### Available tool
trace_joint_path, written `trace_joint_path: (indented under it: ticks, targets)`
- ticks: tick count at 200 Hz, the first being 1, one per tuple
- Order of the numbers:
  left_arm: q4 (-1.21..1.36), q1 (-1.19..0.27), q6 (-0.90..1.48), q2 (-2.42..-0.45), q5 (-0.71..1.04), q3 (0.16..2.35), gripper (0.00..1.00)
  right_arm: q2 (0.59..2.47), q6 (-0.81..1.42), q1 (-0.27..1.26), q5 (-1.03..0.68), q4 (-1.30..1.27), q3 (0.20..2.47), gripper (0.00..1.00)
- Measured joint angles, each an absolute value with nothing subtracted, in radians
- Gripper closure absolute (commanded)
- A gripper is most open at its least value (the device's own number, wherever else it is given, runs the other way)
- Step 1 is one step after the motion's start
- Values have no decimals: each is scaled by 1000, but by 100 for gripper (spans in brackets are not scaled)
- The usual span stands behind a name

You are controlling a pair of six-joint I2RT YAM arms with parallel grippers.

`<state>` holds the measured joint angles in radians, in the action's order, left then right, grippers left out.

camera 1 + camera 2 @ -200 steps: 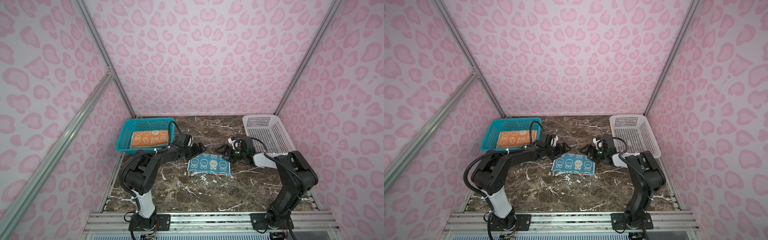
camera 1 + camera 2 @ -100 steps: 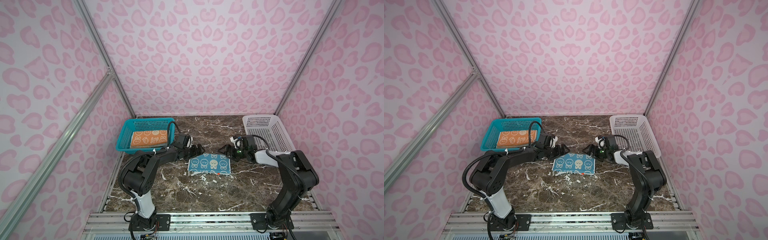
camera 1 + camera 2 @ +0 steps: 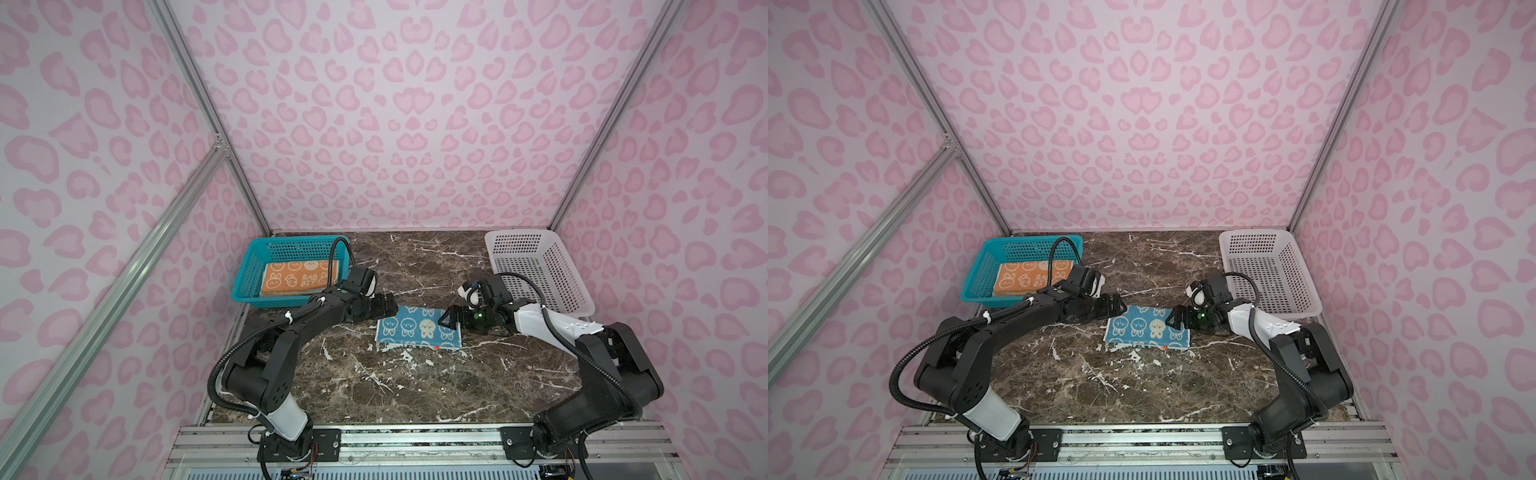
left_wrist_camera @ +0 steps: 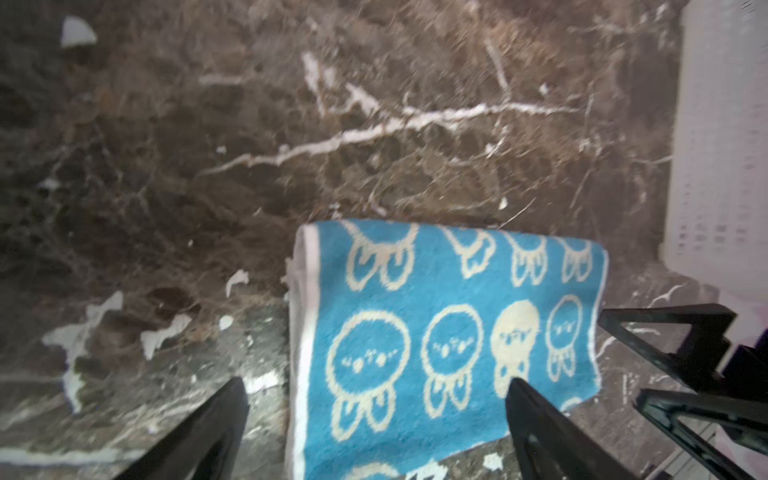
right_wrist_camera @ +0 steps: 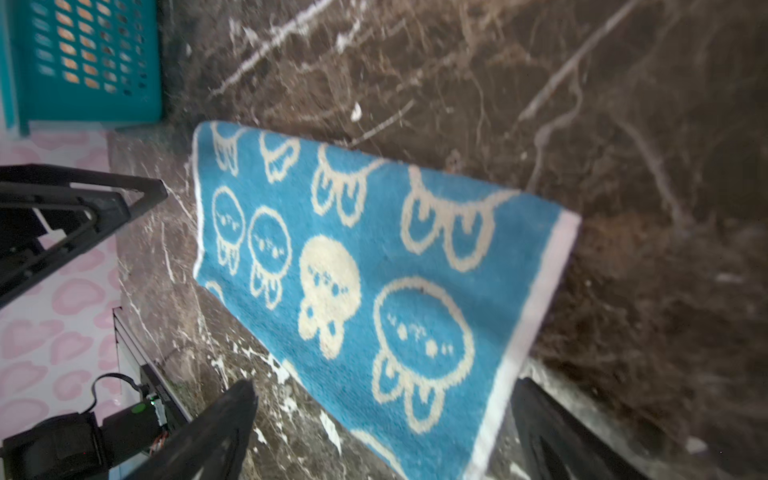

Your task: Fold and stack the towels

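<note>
The blue towel point(image 3: 417, 330) point(image 3: 1147, 330), patterned with white rabbit drawings, lies flat in the middle of the dark marble tabletop point(image 3: 374, 386), doubled into a long rectangle. Its rounded fold runs along the far edge, and its layered white hems and a small red tag sit at the near edge. The left gripper point(image 3: 388, 311) point(image 3: 1113, 305) hangs low at the towel's far left corner with its jaws spread wide and holding nothing. In the left wrist view point(image 4: 376, 386) one finger stands over bare tabletop just outside the white-hemmed short edge. The other stands over the blue cloth point(image 4: 449, 345), so that end of the towel lies between the jaws. Whether either fingertip touches the fabric cannot be told. The right gripper point(image 3: 449, 322) point(image 3: 1173, 318) sits at the opposite, far right corner, its jaws likewise wide apart and empty. In the right wrist view point(image 5: 384, 384) the towel point(image 5: 374, 282) stretches away from between the two fingers. Its white-hemmed short edge lies just inside one finger, and the left gripper point(image 5: 83, 208) shows beyond the far end. The right gripper's black fingers point(image 4: 685, 365) also appear just past the towel's end in the left wrist view. An orange towel point(image 3: 291, 279) point(image 3: 1025, 279) with white rabbits lies folded in the teal basket point(image 3: 249, 274) point(image 3: 980, 270) at the far left. The white basket point(image 3: 540, 270) point(image 3: 1266, 266) stands at the far right, well apart from the blue towel.
</note>
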<state>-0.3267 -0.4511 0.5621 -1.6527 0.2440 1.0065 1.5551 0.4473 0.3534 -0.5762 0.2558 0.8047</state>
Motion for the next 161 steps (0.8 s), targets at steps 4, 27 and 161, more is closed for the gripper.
trace_joint_path:
  ticks: [4,27,161]
  targets:
    - [-331,-451,558,-1658,244,1004,1,1552,445,353,-570,260,796,2]
    - [-348,-461,550,-1692,244,1004,0,1547,436,354,-551,278,765,2]
    - [-421,-546,487,-1815,111,1081,42,1601,469,413,-551,127,764,2]
